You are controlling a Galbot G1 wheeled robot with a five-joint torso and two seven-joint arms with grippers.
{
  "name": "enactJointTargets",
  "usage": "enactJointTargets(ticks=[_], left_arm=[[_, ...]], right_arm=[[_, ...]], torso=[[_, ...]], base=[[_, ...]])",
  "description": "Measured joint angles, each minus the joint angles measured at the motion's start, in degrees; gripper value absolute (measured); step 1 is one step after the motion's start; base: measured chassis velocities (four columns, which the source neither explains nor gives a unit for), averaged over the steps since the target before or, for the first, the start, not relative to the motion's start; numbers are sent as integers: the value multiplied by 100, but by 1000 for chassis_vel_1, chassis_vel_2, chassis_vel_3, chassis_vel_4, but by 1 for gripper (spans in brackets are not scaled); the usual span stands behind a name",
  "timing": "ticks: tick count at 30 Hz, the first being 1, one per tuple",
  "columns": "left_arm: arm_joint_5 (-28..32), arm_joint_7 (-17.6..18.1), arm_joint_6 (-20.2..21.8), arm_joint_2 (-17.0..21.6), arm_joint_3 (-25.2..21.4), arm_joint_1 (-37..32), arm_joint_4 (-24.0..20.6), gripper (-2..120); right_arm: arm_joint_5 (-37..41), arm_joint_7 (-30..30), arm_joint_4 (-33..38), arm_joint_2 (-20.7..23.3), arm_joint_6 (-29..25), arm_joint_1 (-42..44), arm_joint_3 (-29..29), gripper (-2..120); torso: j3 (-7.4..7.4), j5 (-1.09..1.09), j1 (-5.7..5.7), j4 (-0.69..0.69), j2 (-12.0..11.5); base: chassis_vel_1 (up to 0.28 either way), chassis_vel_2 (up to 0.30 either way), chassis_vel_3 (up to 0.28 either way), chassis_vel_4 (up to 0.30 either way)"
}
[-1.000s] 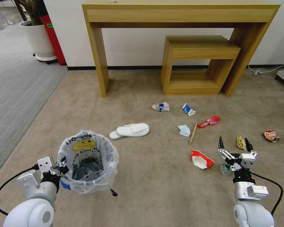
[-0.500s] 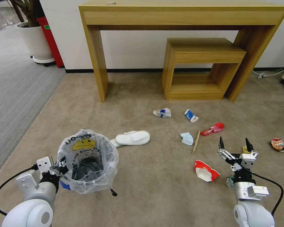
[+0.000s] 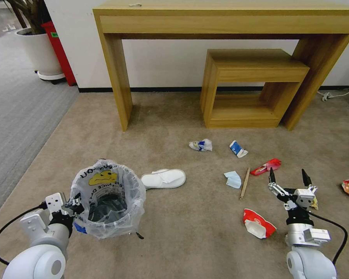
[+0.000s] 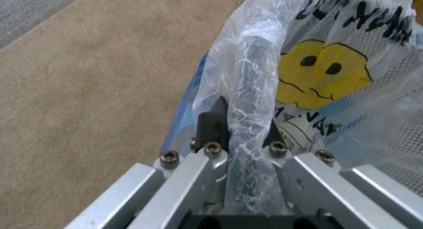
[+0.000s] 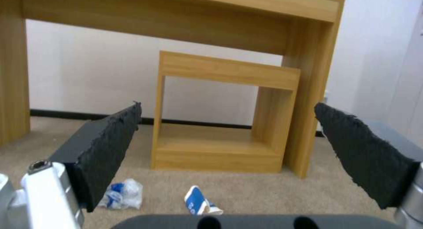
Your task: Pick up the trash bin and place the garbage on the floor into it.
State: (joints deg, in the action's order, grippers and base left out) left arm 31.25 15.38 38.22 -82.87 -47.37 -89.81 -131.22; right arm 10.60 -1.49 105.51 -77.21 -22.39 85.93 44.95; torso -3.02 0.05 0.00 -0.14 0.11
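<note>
the left gripper [image 4: 240,123] is closed on the rim of the trash bin [image 3: 106,201], which it holds at the left above the carpet [image 3: 174,232]; the crinkly bag hides the bin's wall and most of the fingers. to its right lie the white slippers [image 3: 163,178], a blue mask [image 3: 232,179], a wooden stick [image 3: 244,183] and a red-white paper cup [image 3: 258,224]. at the right the right gripper [image 3: 289,179] hangs with its jaws wide open and empty, and it hides part of a yellow wrapper [image 3: 315,202].

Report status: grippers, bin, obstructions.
Left gripper shut on trash bin rim. Right gripper open, empty, above carpet. Garbage scattered: slippers, paper cup.
</note>
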Motion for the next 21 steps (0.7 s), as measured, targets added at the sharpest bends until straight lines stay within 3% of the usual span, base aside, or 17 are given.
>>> enactJointTargets(ticks=[12, 21], left_arm=[[-10, -4, -14, 4, 0, 26, 74, 3], [-43, -7, -25, 8, -2, 41, 156, 3]], right_arm=[[0, -415, -28, 323, 161, 111, 88, 100], [365, -860, -145, 858, 6, 246, 84, 100]], torso=[[1, 0, 0, 0, 0], [0, 1, 0, 0, 0]], base=[[0, 0, 0, 0], [0, 0, 0, 0]])
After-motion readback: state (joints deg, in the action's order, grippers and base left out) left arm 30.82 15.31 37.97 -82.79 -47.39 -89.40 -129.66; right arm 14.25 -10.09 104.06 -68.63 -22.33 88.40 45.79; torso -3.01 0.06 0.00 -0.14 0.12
